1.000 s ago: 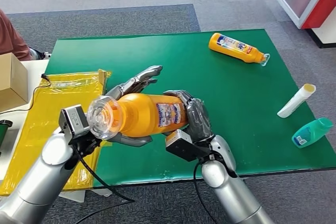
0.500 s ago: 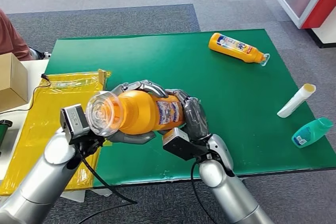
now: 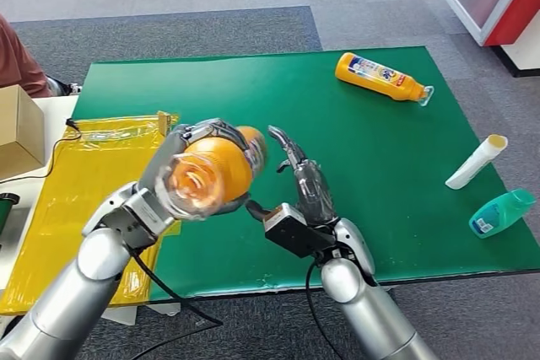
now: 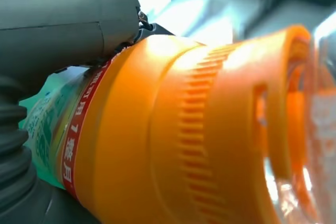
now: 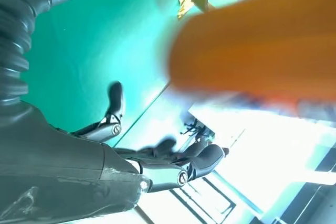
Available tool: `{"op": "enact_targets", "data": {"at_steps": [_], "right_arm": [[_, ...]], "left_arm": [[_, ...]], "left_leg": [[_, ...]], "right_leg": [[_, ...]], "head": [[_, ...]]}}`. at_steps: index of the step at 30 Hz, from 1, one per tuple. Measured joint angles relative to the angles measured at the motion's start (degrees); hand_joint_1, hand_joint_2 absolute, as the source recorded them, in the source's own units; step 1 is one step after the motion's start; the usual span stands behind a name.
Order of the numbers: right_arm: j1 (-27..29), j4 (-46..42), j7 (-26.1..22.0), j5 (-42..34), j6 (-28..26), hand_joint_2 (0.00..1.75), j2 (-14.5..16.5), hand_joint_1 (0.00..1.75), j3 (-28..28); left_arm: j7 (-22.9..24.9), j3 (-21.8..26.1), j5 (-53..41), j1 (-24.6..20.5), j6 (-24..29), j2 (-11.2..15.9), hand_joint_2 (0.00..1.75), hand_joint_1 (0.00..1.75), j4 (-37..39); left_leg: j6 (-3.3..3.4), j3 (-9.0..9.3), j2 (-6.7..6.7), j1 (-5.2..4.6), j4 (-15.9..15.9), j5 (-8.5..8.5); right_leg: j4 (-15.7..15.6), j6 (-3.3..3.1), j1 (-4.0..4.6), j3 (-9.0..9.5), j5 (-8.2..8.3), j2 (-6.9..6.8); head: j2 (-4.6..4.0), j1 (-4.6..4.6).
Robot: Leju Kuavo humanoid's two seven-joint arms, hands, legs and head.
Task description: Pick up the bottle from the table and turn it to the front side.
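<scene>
Left robot hand (image 3: 191,153) wraps the orange bottle (image 3: 213,174), lifted above the surface's near-left edge, clear cap toward the camera. Rigid plastic, smooth and probably slippery; looks full, so some weight. Best hold is mid-body by the label. Right robot hand (image 3: 299,179) is beside it, fingers spread, holding nothing.

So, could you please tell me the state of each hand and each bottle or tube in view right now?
Left hand: grips the orange bottle, lifted above the table.
Orange bottle: held off the mat, clear cap toward the camera.
Right hand: open, fingers spread, holding nothing.
Second orange bottle: lying on the green mat.
White tube: standing upright.
Teal bottle: standing upright.
</scene>
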Motion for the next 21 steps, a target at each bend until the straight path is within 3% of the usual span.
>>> {"op": "enact_targets", "data": {"at_steps": [3, 11, 15, 17, 19, 21], "right_arm": [[0.77, -0.91, 0.33, -0.24, -0.4, 1.75, -0.02, 0.0, -1.75], [1.51, -4.11, 1.19, -1.25, -2.45, 1.75, -0.02, 0.0, -5.8], [2.16, -6.7, 1.27, -2.29, -3.72, 1.75, -0.02, 0.0, -7.19], [2.62, -8.18, 1.3, -2.56, -4.2, 1.75, -0.03, 0.0, -7.73], [3.11, -9.75, 1.42, -2.6, -4.38, 1.75, -0.08, 0.0, -8.18], [3.72, -11.47, 1.83, -2.4, -4.07, 1.75, -0.16, 0.0, -8.74]], "left_arm": [[0.09, 1.75, -17.9, 2.82, 12.34, -0.29, 1.75, 1.75, -3.23], [4.46, 7.06, -53.79, 8.64, 36.6, -1.74, 1.75, 1.75, -7.06], [10.93, 8.95, -68.43, 9.81, 38.97, -1.77, 0.0, 1.75, -6.7], [18.09, 8.49, -72.91, 8.74, 34.99, 0.48, 0.0, 1.75, -5.71], [26.42, 6.35, -74.63, 6.26, 29.5, 4.87, 0.0, 1.75, -3.6], [31.78, 3.61, -74.65, 4.16, 23.9, 8.05, 0.0, 1.75, -0.17]], "left_leg": [[0.0, -0.01, 0.0, 0.0, 0.0, -0.01], [0.0, -0.01, 0.0, 0.0, 0.0, -0.02], [0.0, 0.0, 0.0, 0.0, 0.0, -0.02], [-0.03, 0.01, 0.01, 0.01, 0.0, 0.0], [-0.1, 0.02, 0.04, 0.03, -0.01, 0.02], [-0.12, 0.04, 0.06, 0.05, -0.03, 0.05]], "right_leg": [[0.0, 0.01, 0.0, -0.01, -0.01, 0.0], [0.0, 0.02, 0.0, 0.0, -0.02, -0.01], [-0.01, 0.01, 0.0, -0.01, -0.02, 0.0], [-0.01, -0.02, 0.01, -0.03, 0.0, 0.01], [0.0, -0.12, 0.03, -0.09, 0.07, 0.05], [0.0, -0.17, 0.04, -0.1, 0.09, 0.07]], "head": [[0.0, 0.01], [0.0, 0.01], [0.0, 0.0], [0.0, 0.02], [0.0, -0.01], [0.0, -0.04]]}}
